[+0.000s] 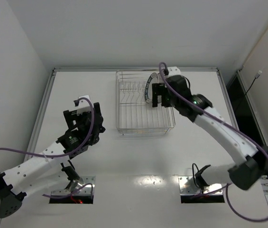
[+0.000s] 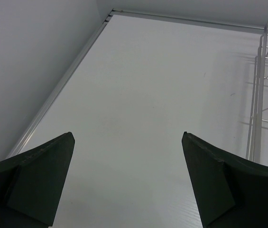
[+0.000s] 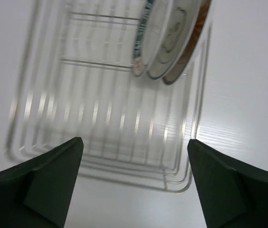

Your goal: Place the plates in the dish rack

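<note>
- The plates (image 3: 167,38) stand on edge in the dish rack (image 3: 124,173), packed close together and leaning slightly. They sit in the rack's far half, right of its middle, as the overhead view shows (image 1: 148,88).
- In the right wrist view, the plate rim on one side carries dark teal marking (image 3: 141,42) and the rim on the other side shows an orange-brown edge (image 3: 196,33). The view is blurred, so no finer pattern detail can be made out.
- The dish rack (image 1: 124,114) rests on the white table (image 1: 91,85), at the far side and right of centre. The rest of its wire floor and prong row holds nothing.
- The right gripper (image 3: 134,141) hangs above the rack, just on the near side of the plates. Its jaws are spread wide with only the rack's wires visible between them, and it grips nothing. The overhead view places it over the rack's right half (image 1: 160,102).
- The left gripper (image 2: 127,135) is over bare table, well to the left of the rack (image 1: 85,114). Its jaws are fully spread and it holds nothing.
- The rack's left wall (image 2: 254,95) shows at the right edge of the left wrist view.
</note>
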Controlling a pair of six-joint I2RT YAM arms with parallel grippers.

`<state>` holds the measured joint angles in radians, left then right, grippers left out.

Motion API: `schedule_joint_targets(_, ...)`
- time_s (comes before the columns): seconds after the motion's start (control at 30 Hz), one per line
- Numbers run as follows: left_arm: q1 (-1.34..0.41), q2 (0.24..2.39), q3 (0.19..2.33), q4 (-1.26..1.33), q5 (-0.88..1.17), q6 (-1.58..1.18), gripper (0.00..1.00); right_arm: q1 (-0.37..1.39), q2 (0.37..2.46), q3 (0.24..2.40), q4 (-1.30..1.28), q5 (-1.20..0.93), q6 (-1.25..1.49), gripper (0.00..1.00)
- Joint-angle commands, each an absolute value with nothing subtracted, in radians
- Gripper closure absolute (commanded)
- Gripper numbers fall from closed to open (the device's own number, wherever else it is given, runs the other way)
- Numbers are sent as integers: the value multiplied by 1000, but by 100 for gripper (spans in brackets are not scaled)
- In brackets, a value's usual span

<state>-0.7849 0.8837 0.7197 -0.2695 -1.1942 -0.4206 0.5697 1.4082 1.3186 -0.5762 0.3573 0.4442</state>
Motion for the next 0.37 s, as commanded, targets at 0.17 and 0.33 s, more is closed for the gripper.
schedule_joint_targets(0.17,-778,900,742,-158,-1206,-298,4,698,1125,915,-508,11,567,0)
schedule_joint_targets(0.33,-778,933,813,-193,-1091,-295,4,699,899,726,-508,-14,618,0)
